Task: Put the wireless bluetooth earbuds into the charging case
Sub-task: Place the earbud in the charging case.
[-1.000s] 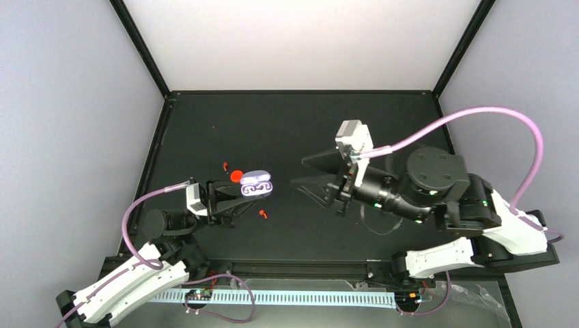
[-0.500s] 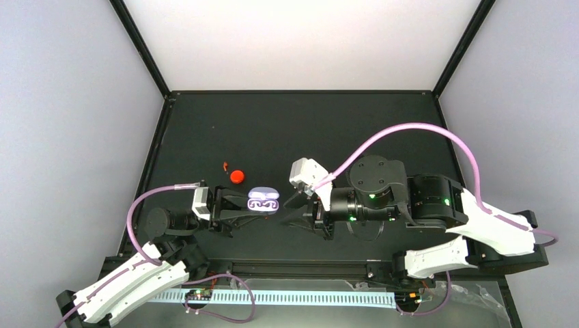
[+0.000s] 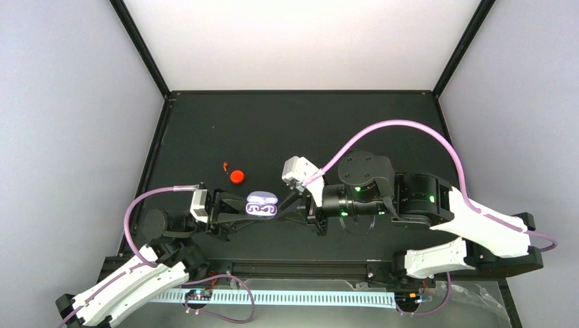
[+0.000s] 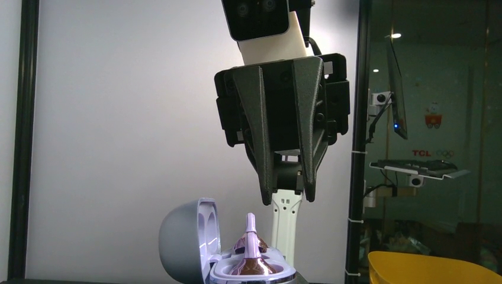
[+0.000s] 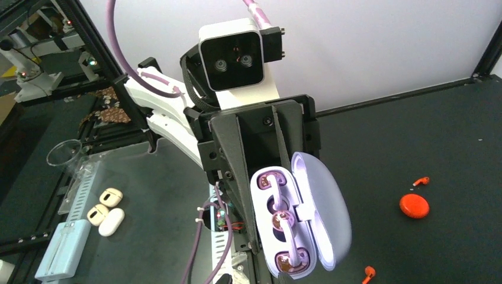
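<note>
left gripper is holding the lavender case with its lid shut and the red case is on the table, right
The lid is open, not shut. The right wrist view shows the left gripper holding the lavender case, purple earbuds visible inside; the red case is on the table.

Earbuds (image 5: 278,219) sit in the case (image 5: 324,213) between left fingers (image 5: 235,171).
</note>
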You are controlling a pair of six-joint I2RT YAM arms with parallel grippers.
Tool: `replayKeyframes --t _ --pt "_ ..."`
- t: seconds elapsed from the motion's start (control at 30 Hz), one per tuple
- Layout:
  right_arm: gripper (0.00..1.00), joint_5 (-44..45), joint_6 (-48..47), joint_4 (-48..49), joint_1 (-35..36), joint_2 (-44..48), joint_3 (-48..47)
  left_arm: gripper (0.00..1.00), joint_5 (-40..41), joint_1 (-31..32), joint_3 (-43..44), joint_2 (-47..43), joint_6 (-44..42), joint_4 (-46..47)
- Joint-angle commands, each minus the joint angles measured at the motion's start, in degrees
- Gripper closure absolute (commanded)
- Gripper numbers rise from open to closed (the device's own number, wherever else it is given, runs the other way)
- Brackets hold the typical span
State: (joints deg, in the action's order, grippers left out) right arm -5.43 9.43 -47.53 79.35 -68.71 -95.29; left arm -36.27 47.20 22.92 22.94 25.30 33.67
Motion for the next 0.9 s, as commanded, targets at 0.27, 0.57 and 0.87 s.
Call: replayKeyframes --t 0.27,0.57,0.87 --pt "0.85 -3.74 -0.36 2.22 -0.25 -2.68 -1.12 0.98 -0.39 -0.18 0.63 -2.15 -0.86 -3.3" --pt "0.88 -0.24 0.59 3.06 -1.06 -2.4 0.04 0.98 -0.3 -0.17 0.64 -2.56 -0.86 -3.24" --pt "0.9 -0.77 0.51 2.76 -1.04 -3.18 0.13 0.98 -0.27 -0.18 0.73 -2.48 -0.71 -2.82"
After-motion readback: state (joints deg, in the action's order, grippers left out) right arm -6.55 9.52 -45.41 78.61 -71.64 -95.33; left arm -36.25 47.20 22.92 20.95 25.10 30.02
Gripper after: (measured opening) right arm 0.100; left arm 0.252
